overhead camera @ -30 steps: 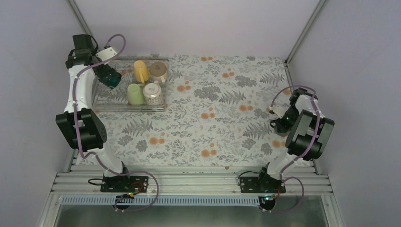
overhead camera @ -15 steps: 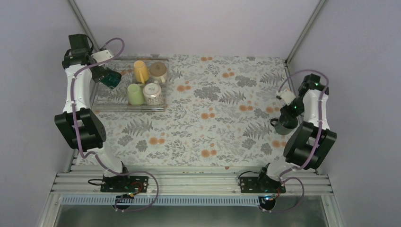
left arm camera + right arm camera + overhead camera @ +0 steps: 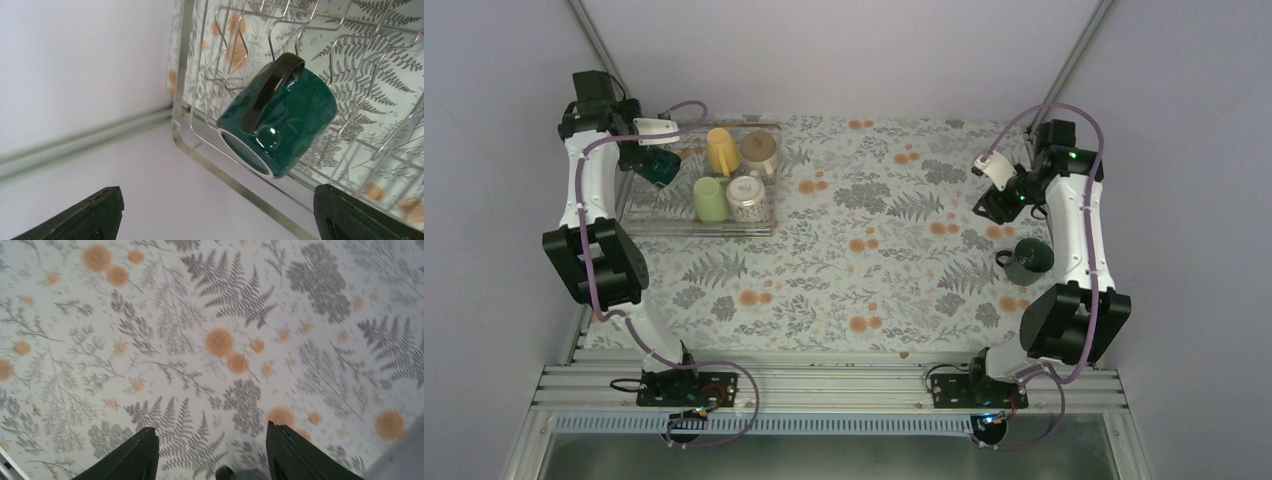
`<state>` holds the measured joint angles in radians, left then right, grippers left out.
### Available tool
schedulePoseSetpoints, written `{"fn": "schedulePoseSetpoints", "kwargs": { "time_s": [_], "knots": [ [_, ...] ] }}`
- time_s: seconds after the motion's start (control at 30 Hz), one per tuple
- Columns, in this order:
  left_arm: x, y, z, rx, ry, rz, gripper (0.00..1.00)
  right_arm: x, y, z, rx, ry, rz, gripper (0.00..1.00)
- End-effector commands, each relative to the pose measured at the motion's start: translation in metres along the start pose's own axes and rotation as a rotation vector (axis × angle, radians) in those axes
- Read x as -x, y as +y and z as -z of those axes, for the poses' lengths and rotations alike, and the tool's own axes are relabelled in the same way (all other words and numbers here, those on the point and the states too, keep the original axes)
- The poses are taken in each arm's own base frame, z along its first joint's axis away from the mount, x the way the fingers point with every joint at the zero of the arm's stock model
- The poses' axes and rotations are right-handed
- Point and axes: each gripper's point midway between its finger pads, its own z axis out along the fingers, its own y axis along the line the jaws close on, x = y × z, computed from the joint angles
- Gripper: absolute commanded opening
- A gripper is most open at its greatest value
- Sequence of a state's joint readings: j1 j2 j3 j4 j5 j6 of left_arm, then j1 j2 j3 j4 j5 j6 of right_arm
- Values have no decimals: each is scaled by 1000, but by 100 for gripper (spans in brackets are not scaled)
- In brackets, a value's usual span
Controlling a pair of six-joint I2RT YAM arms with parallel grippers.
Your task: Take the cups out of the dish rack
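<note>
The dish rack [image 3: 686, 228] sits at the far left of the table. It holds a yellow mug [image 3: 720, 150], a cream-white mug [image 3: 759, 152], a pale green mug [image 3: 710, 199], a patterned white mug [image 3: 747, 198] and a dark green mug [image 3: 662, 168]. The dark green mug [image 3: 277, 122] lies on its side on the rack bars [image 3: 240, 185], handle up. My left gripper [image 3: 644, 156] [image 3: 217, 220] is open just short of it, not touching. My right gripper [image 3: 986, 205] [image 3: 212, 455] is open and empty above the tablecloth. A dark mug [image 3: 1029, 260] stands on the table at the right.
The grey left wall [image 3: 75, 65] is close beside the rack's corner. The back wall and the corner posts [image 3: 1064, 70] bound the table. The dark mug's rim [image 3: 235, 474] shows at the bottom edge of the right wrist view.
My right gripper has let go of the dark mug, which stays on the table, and has risen and moved back and left. My left wrist has shifted slightly beside the dark green mug.
</note>
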<state>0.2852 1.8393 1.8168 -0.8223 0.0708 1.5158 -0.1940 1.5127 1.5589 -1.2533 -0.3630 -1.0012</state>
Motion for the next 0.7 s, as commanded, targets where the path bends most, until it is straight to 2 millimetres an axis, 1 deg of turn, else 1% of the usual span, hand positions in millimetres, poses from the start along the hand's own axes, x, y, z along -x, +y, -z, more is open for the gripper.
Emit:
{"fn": "schedulePoseSetpoints", "kwargs": {
  "time_s": [0.0,0.03,0.07,0.2,0.23,0.27,0.4,0.57,0.67],
  "knots": [
    [23,6,-1,-21,-130,-192,90,31,17,-4,76,-98,-4,56],
    [24,2,-6,-56,-140,-192,89,35,18,-5,78,-106,0,56],
    [23,-1,-16,-96,-145,-190,88,38,20,-6,81,-113,6,56],
    [25,-3,-33,-196,-164,-180,83,47,22,-6,90,-136,-5,56],
    [26,-2,-35,-210,-173,-180,82,47,23,-5,91,-137,-6,56],
    [27,-6,-37,-235,-184,-178,82,48,24,-5,90,-138,-5,56],
    [32,-29,-48,-333,-229,-226,79,48,26,-8,87,-135,-3,56],
    [43,-37,-52,-345,-274,-263,77,48,29,-13,92,-116,-1,56],
    [47,-38,-60,-344,-261,-272,76,48,28,-16,82,-110,-3,56]
  ]
}}
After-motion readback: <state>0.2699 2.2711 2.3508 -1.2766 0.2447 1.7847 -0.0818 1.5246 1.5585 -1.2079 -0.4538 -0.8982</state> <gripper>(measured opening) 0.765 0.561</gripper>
